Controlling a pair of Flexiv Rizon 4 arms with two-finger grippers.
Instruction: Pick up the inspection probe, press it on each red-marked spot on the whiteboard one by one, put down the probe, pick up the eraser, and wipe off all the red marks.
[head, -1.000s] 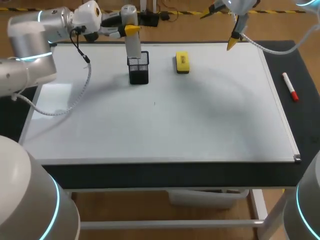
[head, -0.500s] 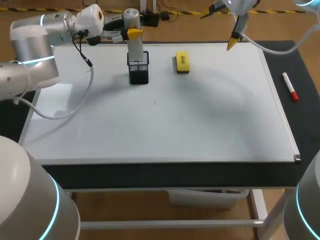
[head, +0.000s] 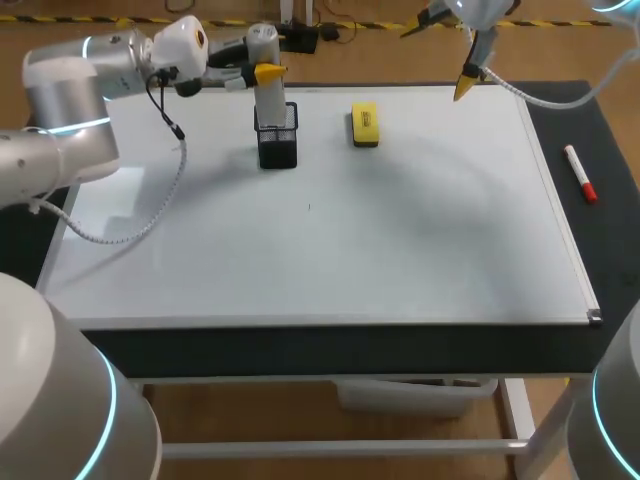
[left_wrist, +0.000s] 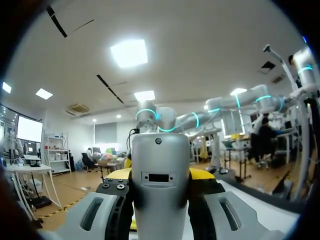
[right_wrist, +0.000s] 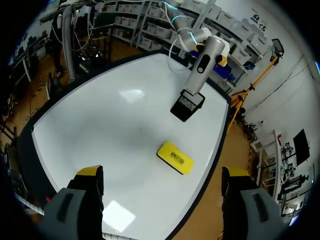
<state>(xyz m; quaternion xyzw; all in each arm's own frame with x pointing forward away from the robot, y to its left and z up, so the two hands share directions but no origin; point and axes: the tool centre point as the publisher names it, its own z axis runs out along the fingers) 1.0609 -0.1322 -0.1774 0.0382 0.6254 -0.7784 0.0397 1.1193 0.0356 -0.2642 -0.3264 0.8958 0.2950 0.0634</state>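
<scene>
At the wrist, left claw (left_wrist: 160, 176) clamps probe (left_wrist: 160, 155).

Probe (head: 265, 95) seemingly in holder (head: 277, 145), eraser (head: 364, 125) to its right, marker (head: 580, 174) farther right

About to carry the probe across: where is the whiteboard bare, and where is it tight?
Bare: the whole near half of the whiteboard, and the stretch from the eraser to the board's right edge. Crowded only at the far edge, where the mesh holder, the probe in the left gripper and the eraser sit close.
</scene>
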